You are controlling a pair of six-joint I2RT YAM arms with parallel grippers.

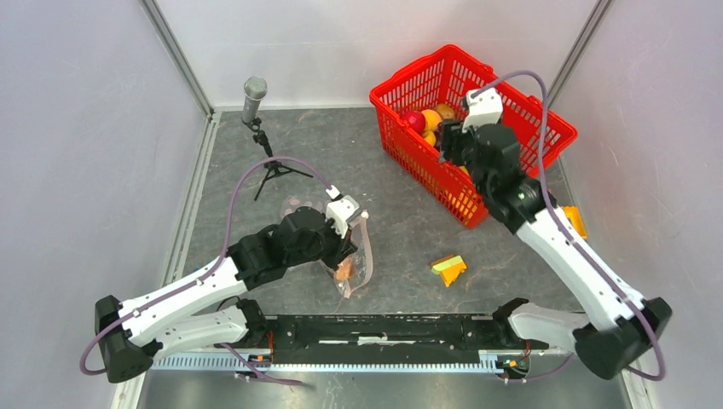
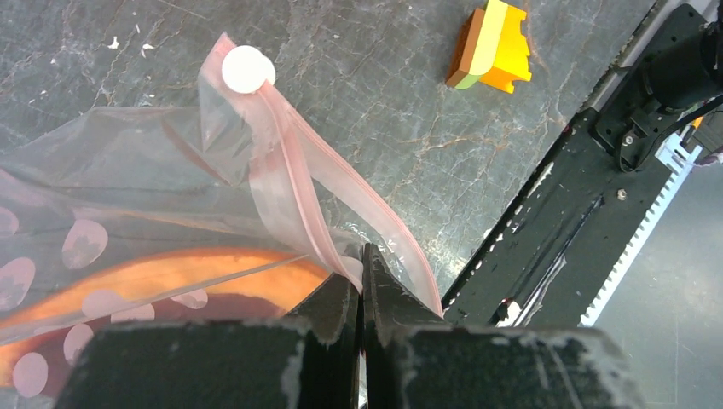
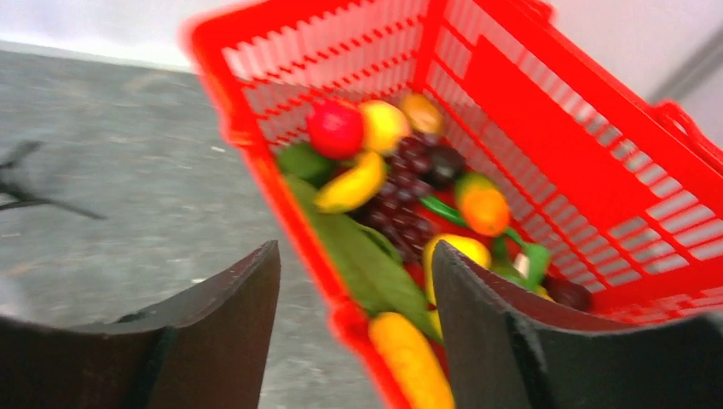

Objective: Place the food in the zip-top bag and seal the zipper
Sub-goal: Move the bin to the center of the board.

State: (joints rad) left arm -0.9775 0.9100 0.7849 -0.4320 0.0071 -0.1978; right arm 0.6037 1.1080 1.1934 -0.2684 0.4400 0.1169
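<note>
Pale walls [image 1: 77,128] flank the grey marbled tabletop [image 1: 401,230] under the zip-top bag [image 1: 362,264].

Lab test cell: white panels [image 1: 85,128], tripod microphone [image 1: 254,94].

**Bag left of centre, basket at the far right**

The basket [image 1: 424,162] stands at the far right of the table [image 1: 401,230], with most of the food [image 1: 429,119] heaped inside it and the right hand [image 1: 449,146] over its near side. The zip-top bag [image 1: 362,256] lies left of centre, nearer than the basket and well apart from it, with one food piece [image 1: 344,271] inside and the left hand [image 2: 362,273] at its zip seal. A block [image 1: 448,269] lies to the right of the bag. A second block [image 1: 575,220] sits farther right, beside the right arm. A microphone stand [image 1: 256,102] stands at the far left, behind the bag.
</note>
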